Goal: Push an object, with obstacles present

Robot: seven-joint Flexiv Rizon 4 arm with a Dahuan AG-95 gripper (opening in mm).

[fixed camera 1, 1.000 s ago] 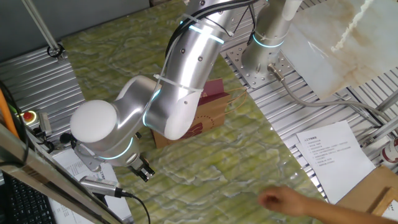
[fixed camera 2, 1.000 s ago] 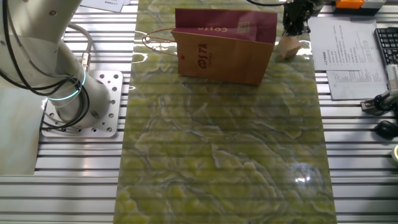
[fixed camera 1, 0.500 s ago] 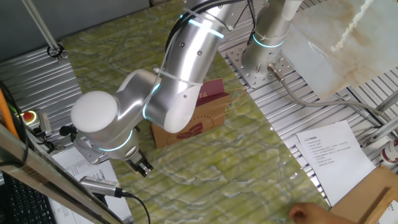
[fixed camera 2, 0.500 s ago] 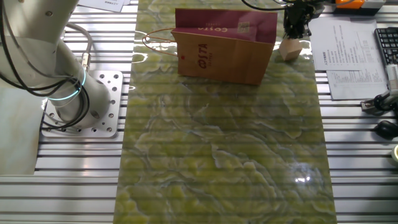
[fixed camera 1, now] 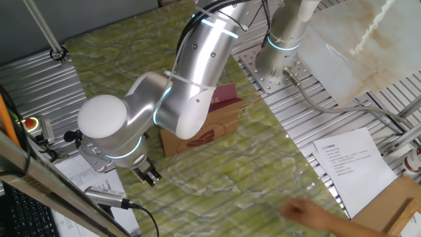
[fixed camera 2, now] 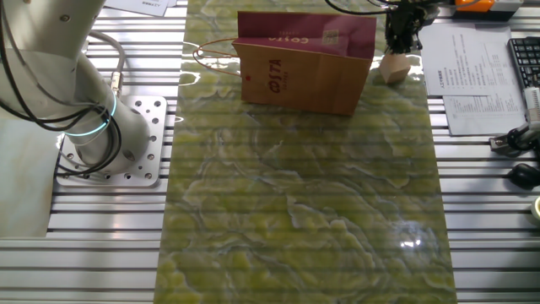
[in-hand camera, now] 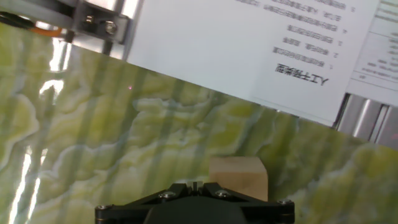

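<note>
The object, a small light-tan wooden cube [fixed camera 2: 393, 67], sits on the green marbled mat near its far right edge, just right of the obstacle. That obstacle is a brown COSTA paper bag [fixed camera 2: 304, 63] with a maroon band, also seen behind the arm as the bag [fixed camera 1: 214, 125]. My gripper [fixed camera 2: 401, 44] is shut and stands right behind the cube, touching or nearly touching it. In the hand view the cube [in-hand camera: 239, 177] lies just ahead and slightly right of the shut gripper [in-hand camera: 194, 185]. The other side view shows the gripper [fixed camera 1: 150, 176] low over the mat, with the cube partly hidden.
Printed paper sheets [in-hand camera: 249, 43] lie just beyond the mat edge ahead of the cube, next to a keyboard [fixed camera 2: 525, 63]. The arm's base [fixed camera 2: 93, 127] stands left of the mat. A person's hand [fixed camera 1: 309, 214] reaches over the mat's near corner.
My gripper has shifted slightly and the cube has slid a little with it. The person's hand has moved at the lower right.
</note>
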